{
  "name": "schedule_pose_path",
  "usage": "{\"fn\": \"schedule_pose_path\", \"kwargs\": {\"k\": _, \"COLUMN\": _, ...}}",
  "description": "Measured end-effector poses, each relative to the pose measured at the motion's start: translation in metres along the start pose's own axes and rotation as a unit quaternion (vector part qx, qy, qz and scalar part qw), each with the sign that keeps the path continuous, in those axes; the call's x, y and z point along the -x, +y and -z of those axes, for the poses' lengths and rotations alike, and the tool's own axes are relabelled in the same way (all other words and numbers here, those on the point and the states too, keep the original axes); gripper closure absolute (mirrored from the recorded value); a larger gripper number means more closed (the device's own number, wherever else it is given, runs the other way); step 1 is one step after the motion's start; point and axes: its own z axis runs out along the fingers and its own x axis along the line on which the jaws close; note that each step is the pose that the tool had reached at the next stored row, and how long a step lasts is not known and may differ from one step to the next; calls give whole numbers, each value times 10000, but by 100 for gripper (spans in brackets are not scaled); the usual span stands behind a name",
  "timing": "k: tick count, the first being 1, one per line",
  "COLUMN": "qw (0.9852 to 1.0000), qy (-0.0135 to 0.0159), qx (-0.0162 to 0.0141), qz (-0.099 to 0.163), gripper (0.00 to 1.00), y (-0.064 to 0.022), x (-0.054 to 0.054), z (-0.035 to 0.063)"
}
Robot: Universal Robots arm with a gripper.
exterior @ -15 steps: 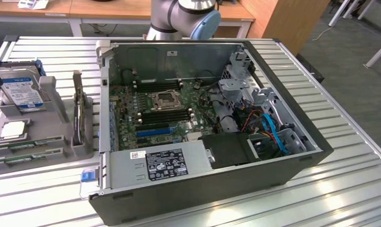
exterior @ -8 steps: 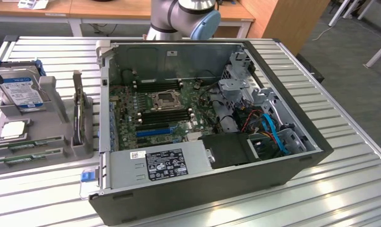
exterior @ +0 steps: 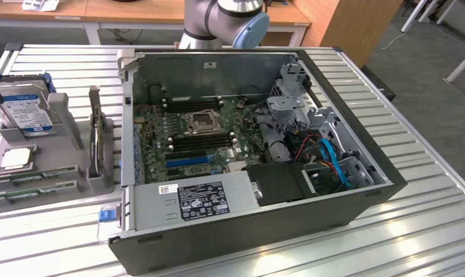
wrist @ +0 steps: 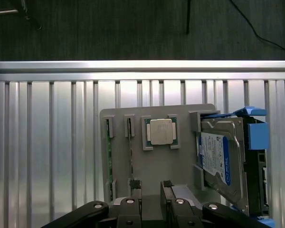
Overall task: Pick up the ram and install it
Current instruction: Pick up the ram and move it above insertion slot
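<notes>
The ram (wrist: 108, 159), a thin green circuit-board stick, stands on edge in a slot of the grey fixture (wrist: 180, 161), with a second stick (wrist: 130, 152) parallel and just beside it. The fixture lies on the slatted metal bench (exterior: 48, 242) at the exterior view's left. Seen edge-on, the ram shows no readable sticker. It is judged light, stiff and flat but fragile. It is best taken across its two faces near the middle of the long free edge and lifted straight out of its slot, with the contact edge left untouched and no bending load. The end effector (wrist: 151, 185) hangs at the fixture's edge, its fingers (wrist: 135, 187) standing apart with nothing between them, one of them close to the end of the second stick. The same fixture carries a square silver processor chip (wrist: 161, 131) and, propped upright in blue brackets, a hard drive (wrist: 221, 159) with a blue-and-white label whose writing cannot be read. At the exterior view's right lies the open computer case (exterior: 294, 231). Its motherboard (exterior: 236, 109) shows long black slots on either side of the processor socket. The power supply (exterior: 156, 205) at the case's near side bears a black label and a small white sticker, both illegible.
</notes>
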Motion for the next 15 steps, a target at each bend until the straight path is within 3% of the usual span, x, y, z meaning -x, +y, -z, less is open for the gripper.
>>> {"fn": "schedule_pose_path", "kwargs": {"k": 15, "qw": 10000, "qy": 0, "qx": 1, "qz": 0, "gripper": 71, "y": -6, "x": -160, "z": 5}}
